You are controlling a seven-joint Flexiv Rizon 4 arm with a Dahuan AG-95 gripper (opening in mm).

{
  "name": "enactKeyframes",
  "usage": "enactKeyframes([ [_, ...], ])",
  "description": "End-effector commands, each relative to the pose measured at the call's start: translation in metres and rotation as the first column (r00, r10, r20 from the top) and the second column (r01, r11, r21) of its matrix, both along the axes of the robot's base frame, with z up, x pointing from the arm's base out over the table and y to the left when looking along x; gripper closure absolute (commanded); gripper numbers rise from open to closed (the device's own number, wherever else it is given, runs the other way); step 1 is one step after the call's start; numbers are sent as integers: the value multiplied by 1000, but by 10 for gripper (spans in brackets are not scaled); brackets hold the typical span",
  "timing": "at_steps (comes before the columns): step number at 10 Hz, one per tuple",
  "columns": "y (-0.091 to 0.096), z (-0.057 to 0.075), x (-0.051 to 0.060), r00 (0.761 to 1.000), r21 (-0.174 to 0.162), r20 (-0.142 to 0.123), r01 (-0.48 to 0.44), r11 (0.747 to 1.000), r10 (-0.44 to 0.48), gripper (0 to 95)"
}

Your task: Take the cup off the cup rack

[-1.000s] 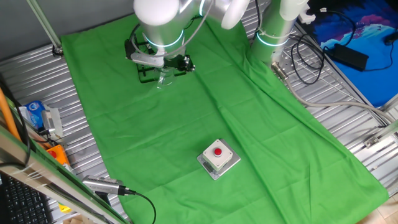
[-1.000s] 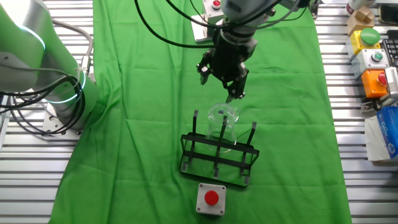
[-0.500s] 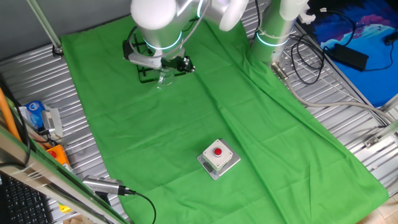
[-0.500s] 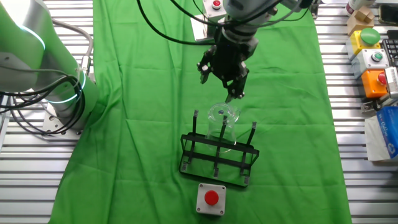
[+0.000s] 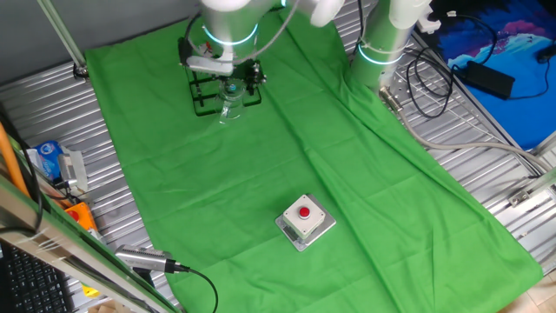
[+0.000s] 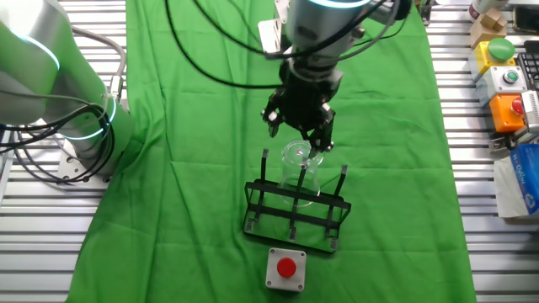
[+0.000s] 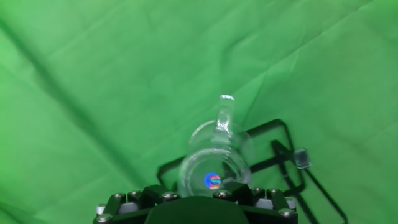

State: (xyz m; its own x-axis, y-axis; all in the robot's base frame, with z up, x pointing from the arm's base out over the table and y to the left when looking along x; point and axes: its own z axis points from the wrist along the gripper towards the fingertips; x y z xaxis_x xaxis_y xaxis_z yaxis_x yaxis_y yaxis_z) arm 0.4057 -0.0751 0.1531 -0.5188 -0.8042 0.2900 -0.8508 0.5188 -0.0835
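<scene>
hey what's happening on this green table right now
A robot arm is going for the cup, a clear glass mug hung upside down on a peg of the black cup rack. The gripper sits just above the cup with its jaws apart, not holding it. The cup is on the rack, so the lift-off hasn't happened. A grey box with a red button sits beside the rack.

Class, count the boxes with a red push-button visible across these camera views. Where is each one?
2. One grey box with a red button sits beside the black wire cup rack; another lies farther out on the green cloth. Others may be hidden.

Red-button box on green cloth
</scene>
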Motion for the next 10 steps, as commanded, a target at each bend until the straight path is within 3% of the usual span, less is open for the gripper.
enactKeyframes([
  [1,-4,-8,11,1000,-5,8,-29,1000,29,190],
  [4,2,-9,25,998,-11,-2,-56,998,56,190],
  [10,1,-18,23,995,7,-1,-96,995,96,190],
])
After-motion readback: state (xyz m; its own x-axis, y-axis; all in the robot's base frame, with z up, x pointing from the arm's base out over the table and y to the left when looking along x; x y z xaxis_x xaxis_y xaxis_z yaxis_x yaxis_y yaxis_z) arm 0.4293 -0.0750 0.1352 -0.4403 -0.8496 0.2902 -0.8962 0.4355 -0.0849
